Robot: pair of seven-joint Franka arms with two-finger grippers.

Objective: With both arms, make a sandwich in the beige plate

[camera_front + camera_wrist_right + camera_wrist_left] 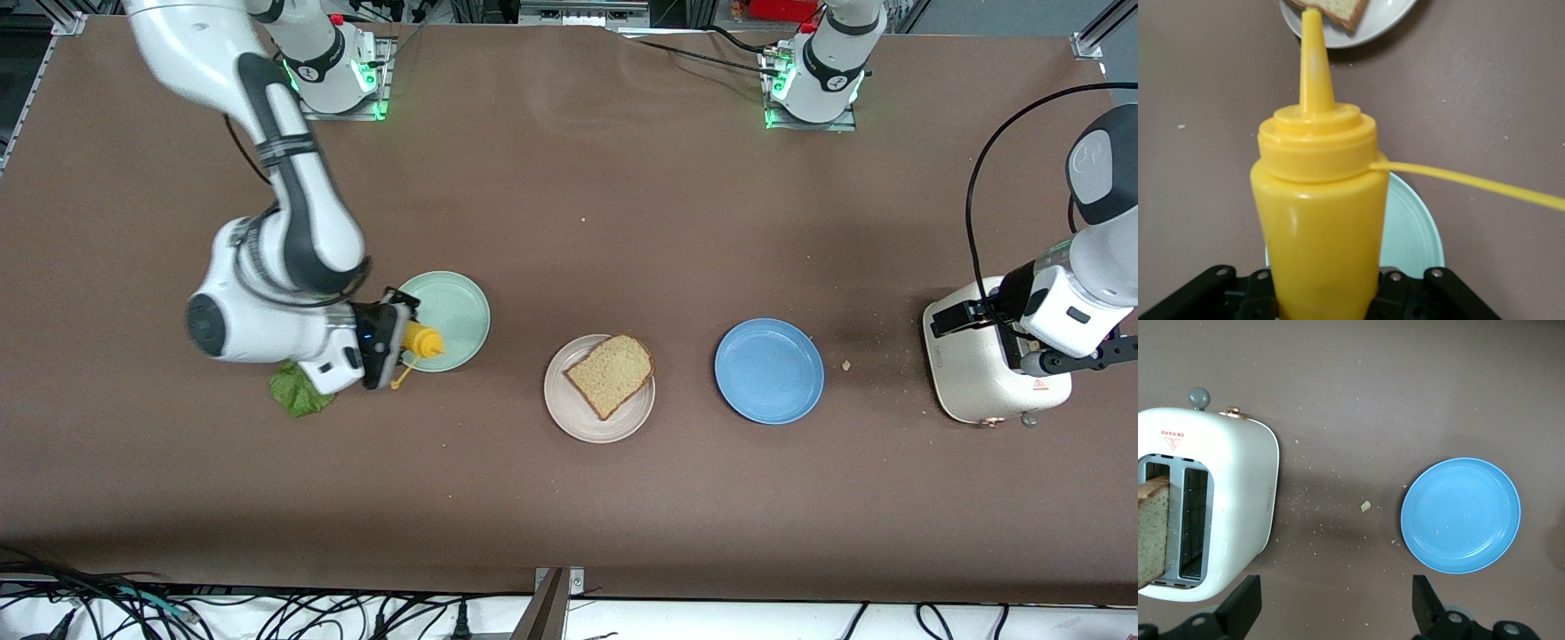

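Note:
One tan bread slice [612, 373] lies on the beige plate [569, 418] at mid-table. A crinkled green lettuce leaf [298, 393] lies on the table, partly hidden under the right arm. My right gripper [391, 342] is shut on a yellow squeeze bottle [1321, 213], tipped sideways over the pale green plate [458, 311], its nozzle pointing toward the beige plate [1385, 20]. My left gripper [1336, 607] hangs open and empty by a white toaster [1238, 473]. A second bread slice [1153, 530] stands in one of the toaster's slots.
A blue plate [769, 371] sits bare between the beige plate and the toaster [973, 364], with crumbs scattered on the brown table between them. The bottle's yellow cap strap [1471, 181] sticks out sideways.

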